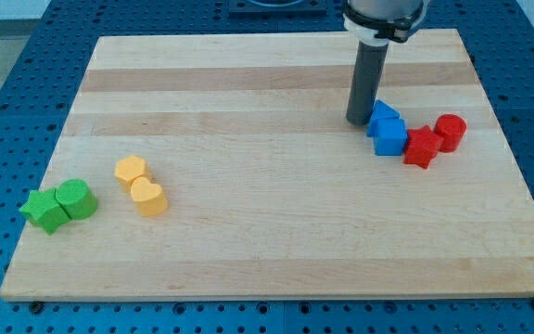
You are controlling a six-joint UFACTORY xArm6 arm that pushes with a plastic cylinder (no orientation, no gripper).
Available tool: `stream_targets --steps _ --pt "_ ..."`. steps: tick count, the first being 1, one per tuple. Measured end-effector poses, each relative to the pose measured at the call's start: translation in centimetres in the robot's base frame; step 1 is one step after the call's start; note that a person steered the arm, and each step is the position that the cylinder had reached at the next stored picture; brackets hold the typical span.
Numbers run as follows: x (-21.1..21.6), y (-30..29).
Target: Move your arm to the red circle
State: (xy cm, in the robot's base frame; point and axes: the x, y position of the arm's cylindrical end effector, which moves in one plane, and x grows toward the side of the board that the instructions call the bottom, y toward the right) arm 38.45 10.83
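Observation:
The red circle (451, 132) is a short red cylinder at the view's right on the wooden board (267, 232). A red star (422, 147) touches it on its left. Two blue blocks sit left of the star: a blue triangle-like block (383, 115) and a blue cube (390, 137) below it. My tip (358, 121) stands on the board just left of the upper blue block, close to or touching it. The red circle lies about a hundred pixels to the right of my tip, past the blue blocks.
A yellow hexagon (130, 171) and a yellow heart (148, 198) sit at the left centre. A green star (44, 211) and a green cylinder (77, 199) sit at the far left. Blue pegboard surrounds the board.

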Motion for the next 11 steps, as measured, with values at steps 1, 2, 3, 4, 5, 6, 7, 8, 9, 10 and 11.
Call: stream_targets --steps 1,2,3,4,5,6,7,8,9,10,11 --pt "0.0 -0.2" --pt "0.0 -0.6" --pt "0.0 -0.6" --pt "0.0 -0.6" --pt "-2.0 -0.6" --pt "-5.2 -0.6" --pt "-5.0 4.5" --pt "-3.7 11.9" --pt "-1.9 18.1" --pt "2.2 19.8" --pt "6.0 17.7"
